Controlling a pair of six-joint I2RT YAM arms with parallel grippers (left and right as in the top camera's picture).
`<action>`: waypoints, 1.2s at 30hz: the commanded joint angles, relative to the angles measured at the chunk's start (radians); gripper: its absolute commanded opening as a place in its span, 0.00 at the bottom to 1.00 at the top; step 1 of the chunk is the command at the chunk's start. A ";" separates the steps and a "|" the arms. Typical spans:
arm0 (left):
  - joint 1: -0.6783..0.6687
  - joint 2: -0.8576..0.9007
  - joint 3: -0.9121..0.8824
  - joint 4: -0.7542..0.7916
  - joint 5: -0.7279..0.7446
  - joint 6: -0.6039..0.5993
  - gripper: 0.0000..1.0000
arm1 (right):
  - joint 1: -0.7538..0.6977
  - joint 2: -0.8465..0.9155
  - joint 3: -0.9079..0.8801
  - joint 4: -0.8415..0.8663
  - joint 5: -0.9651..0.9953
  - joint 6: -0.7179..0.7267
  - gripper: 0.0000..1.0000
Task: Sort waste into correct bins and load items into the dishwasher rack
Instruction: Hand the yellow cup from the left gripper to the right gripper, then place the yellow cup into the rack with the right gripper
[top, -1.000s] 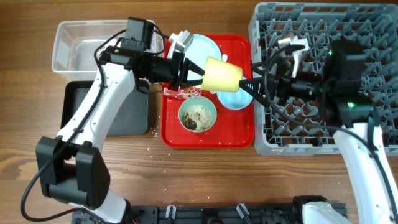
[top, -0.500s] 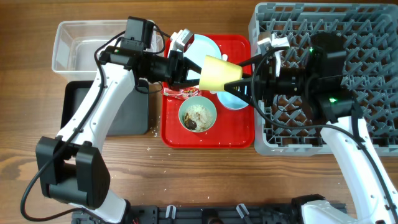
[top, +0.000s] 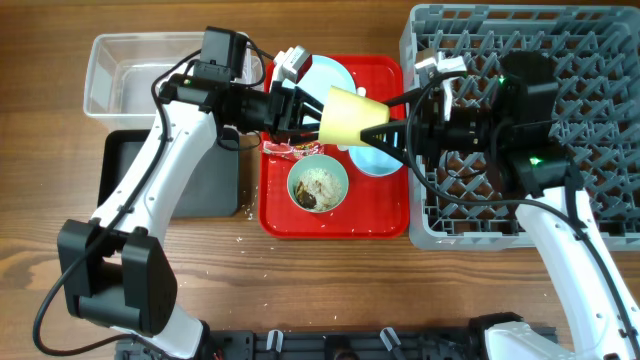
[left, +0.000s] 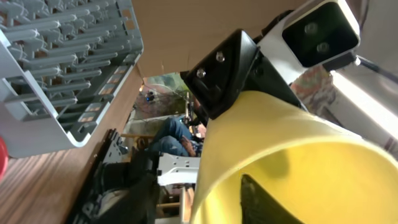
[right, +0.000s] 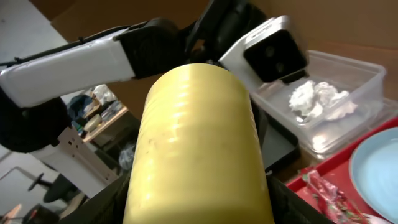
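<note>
The small yellow cup (top: 350, 118) lies on its side in the air above the red tray, between both grippers. My left gripper (top: 318, 118) is opening at its rim, with one finger inside the cup (left: 298, 162). My right gripper (top: 380, 132) grips the cup's base, a finger against each side (right: 196, 143). The pale green bowl (top: 318, 185) holds food scraps. The pale blue plate (top: 335, 75), pale blue bowl (top: 375, 160) and red-and-white wrapper (top: 300, 150) lie on the tray. The white tissue (right: 317, 99) sits in the clear tub (top: 105, 75). Fork and spoon are hidden.
The grey dishwasher rack (top: 520, 130) fills the right side, under my right arm. The black tray (top: 125, 180) sits in front of the clear tub at the left. The flat red tray (top: 385, 215) lies between them. Crumbs dot the wood in front.
My right gripper has moved left from over the rack and closed in round the cup's base. The cup and left gripper have shifted only slightly left.
</note>
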 joint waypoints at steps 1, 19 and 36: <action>0.003 -0.010 0.011 0.002 0.019 0.010 0.49 | -0.087 -0.024 0.018 -0.032 0.031 0.037 0.48; 0.003 -0.010 0.011 0.002 -0.780 0.010 0.58 | -0.242 -0.211 0.154 -1.017 0.966 0.058 0.45; 0.003 -0.010 0.011 -0.079 -1.145 0.010 0.62 | -0.085 0.196 0.151 -1.100 1.233 0.134 0.52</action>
